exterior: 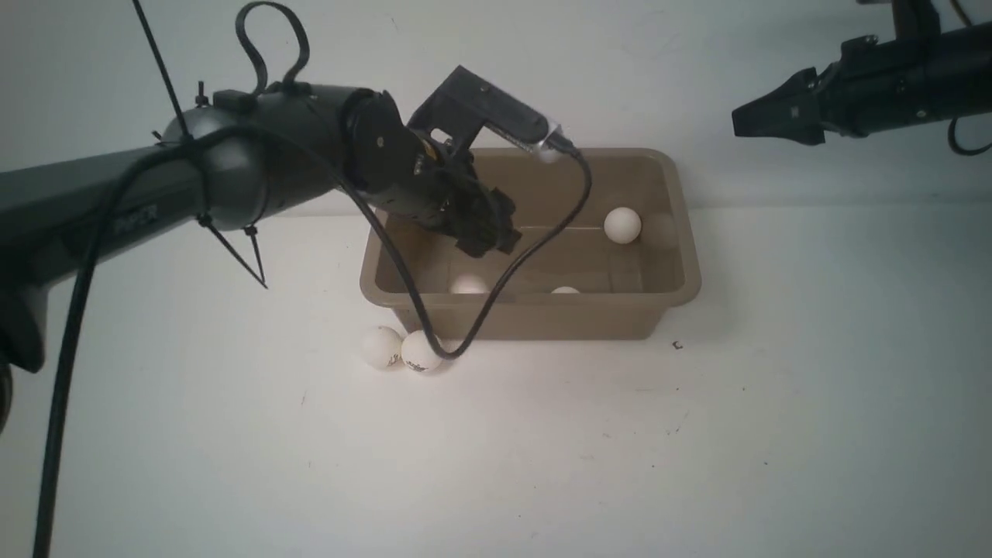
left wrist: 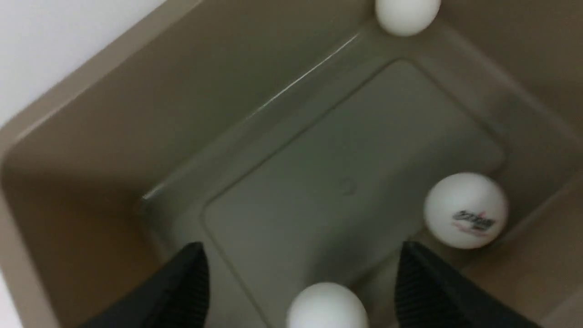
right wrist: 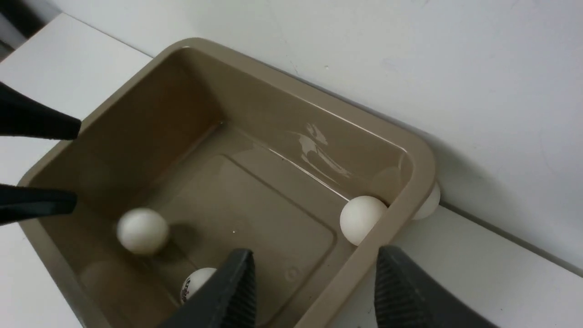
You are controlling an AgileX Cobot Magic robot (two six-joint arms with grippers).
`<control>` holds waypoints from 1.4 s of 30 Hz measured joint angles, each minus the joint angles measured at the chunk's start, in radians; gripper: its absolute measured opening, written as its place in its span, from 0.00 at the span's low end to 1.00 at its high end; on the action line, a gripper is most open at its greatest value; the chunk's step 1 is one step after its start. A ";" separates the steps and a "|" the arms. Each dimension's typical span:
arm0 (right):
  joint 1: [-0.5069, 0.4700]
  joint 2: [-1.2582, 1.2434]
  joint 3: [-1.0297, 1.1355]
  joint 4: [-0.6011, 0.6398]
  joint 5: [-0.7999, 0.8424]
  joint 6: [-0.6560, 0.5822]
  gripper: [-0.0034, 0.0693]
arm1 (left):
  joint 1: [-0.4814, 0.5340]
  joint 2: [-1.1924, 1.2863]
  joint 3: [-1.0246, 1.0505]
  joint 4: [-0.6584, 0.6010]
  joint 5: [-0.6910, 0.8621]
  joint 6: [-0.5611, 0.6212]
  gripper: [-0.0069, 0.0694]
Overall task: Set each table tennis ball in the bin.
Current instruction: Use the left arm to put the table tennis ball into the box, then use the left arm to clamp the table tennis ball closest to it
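Closest to me, my left arm point(exterior: 232, 170) holds the left gripper point(exterior: 487, 236) over the bin point(exterior: 527, 325) in the middle of the frame, spread wide with nothing in it. Two table tennis balls point(exterior: 382, 346) sit side by side on the table point(exterior: 542, 449) just below the bin's lower left corner, near that gripper, while the right gripper point(exterior: 742, 122), part open and empty, is far off at upper right.
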 joint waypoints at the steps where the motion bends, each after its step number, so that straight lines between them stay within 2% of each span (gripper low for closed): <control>1: 0.000 0.000 0.000 0.000 0.000 0.000 0.50 | 0.000 -0.002 0.000 0.000 0.007 -0.003 0.76; 5: 0.000 0.000 0.000 0.000 0.006 0.000 0.50 | 0.000 -0.071 0.000 0.024 0.181 -0.024 0.74; 11: 0.000 0.000 0.000 0.000 0.022 0.000 0.50 | 0.027 -0.150 0.000 0.127 0.395 -0.067 0.70; 17: 0.000 0.000 0.000 -0.001 0.038 0.000 0.50 | 0.100 -0.217 0.000 0.104 0.501 -0.093 0.70; 23: 0.000 0.000 0.000 0.001 0.043 0.000 0.50 | 0.112 -0.291 0.000 0.018 0.513 -0.086 0.70; 28: 0.000 0.000 0.000 0.004 0.043 0.000 0.50 | 0.109 -0.323 0.000 -0.157 0.401 0.009 0.70; 31: 0.000 0.000 0.000 0.004 0.043 0.000 0.50 | 0.094 -0.322 0.000 -0.258 0.316 0.119 0.70; 34: 0.000 0.000 0.000 0.004 0.043 0.000 0.50 | 0.048 -0.311 0.010 -0.422 0.226 0.290 0.70; 38: 0.000 0.000 0.000 0.004 0.044 0.000 0.50 | 0.011 -0.305 0.020 -0.499 0.224 0.381 0.70; 42: 0.000 0.000 0.000 0.004 0.044 0.000 0.50 | -0.038 -0.304 0.024 -0.547 0.226 0.467 0.66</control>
